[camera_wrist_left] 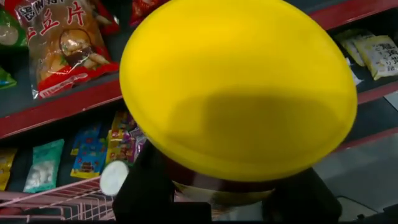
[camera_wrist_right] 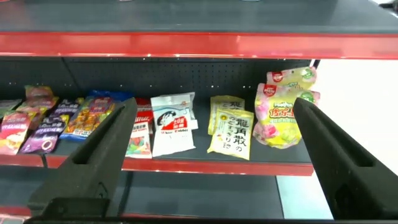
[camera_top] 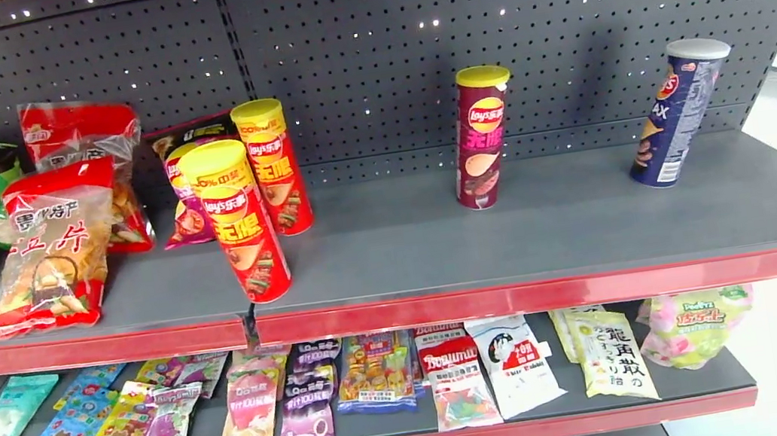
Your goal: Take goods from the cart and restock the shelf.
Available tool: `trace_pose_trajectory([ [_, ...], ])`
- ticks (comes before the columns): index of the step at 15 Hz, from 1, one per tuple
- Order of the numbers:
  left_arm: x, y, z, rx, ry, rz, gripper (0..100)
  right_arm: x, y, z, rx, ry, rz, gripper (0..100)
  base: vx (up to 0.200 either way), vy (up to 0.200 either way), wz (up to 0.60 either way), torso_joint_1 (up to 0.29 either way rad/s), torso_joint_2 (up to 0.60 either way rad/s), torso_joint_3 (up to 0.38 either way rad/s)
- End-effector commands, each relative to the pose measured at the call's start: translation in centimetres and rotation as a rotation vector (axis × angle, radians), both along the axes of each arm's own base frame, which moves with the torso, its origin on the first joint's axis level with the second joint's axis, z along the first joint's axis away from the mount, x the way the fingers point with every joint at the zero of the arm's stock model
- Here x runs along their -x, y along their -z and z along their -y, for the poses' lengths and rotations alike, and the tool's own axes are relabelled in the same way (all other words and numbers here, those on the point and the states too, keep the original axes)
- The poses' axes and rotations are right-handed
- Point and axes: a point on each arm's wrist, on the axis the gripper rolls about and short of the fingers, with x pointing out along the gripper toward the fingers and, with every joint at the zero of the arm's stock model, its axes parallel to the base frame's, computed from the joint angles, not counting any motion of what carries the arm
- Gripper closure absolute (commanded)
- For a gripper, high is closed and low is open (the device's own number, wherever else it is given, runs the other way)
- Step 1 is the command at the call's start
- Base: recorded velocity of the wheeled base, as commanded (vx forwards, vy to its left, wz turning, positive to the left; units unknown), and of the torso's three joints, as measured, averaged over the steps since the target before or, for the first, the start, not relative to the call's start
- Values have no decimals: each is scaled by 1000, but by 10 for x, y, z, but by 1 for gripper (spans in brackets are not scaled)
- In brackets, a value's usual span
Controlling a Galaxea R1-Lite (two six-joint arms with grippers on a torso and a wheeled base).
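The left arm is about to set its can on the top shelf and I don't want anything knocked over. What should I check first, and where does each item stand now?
1. Left tool gripping the yellow-lidded cylindrical can: ok, its fingers flank the can's body.
2. Free gap on the grey upper shelf between the front red cylindrical can and the maroon cylindrical can: ok.
3. Cans already on that shelf standing: ok.
4. Right tool open and empty: ok.
5. Held can's height against the shelf's red front lip: cannot tell, because the lid blocks the view.
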Motion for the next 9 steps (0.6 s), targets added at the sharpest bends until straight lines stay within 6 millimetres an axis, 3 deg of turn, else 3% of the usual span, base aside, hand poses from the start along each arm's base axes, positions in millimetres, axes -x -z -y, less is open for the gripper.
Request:
trace_pose_trajectory([
  [1, 0, 4, 0, -1, 1, -6, 100, 0, 0, 0, 0, 0, -1, 0, 200, 0, 0, -12, -12, 2],
  [4, -1, 4, 0, 1, 1, 4, 100, 0, 0, 0, -2, 0, -1, 0, 200, 0, 0, 2, -7, 2],
  [9, 11, 13, -2, 5, 9, 41, 100, 0, 0, 0, 2, -11, -1, 0, 0, 0, 0, 0, 0, 0],
])
